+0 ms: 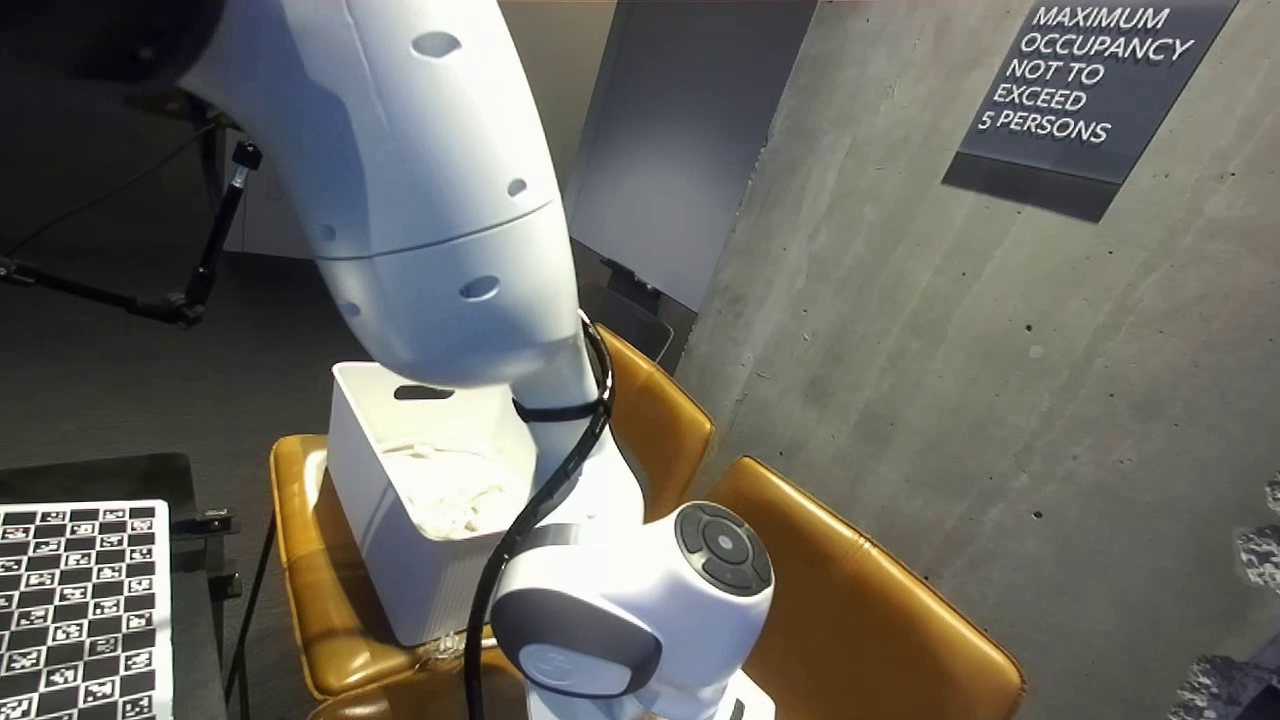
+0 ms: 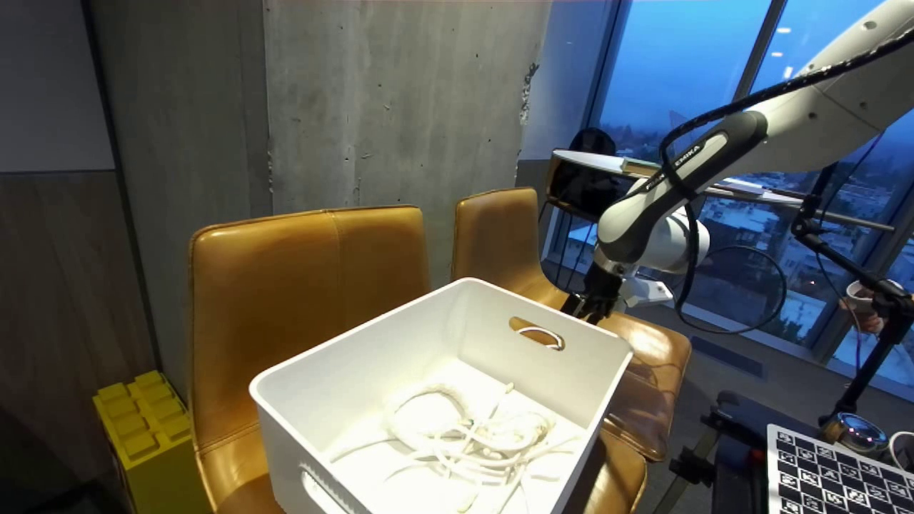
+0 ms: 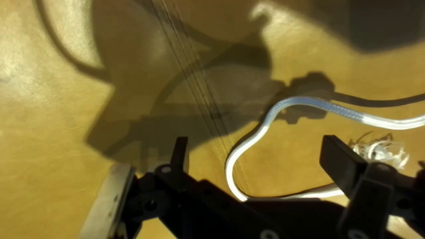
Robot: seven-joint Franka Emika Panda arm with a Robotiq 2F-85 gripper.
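Observation:
My gripper is open, its two black fingers wide apart, over a tan leather seat in the wrist view. A white cord lies on the seat in a loop between the fingers. Part of the cord is hidden behind the gripper; nothing is held. A small clump of pale strands lies by the right finger. In an exterior view the gripper points down just beyond the white bin, fingertips partly hidden by its rim. Tangled white cables lie inside the bin.
The bin stands on a tan chair close beside the arm. Another chair back and a concrete wall are near. A black table holds a checkered board. A black stand and yellow block also show.

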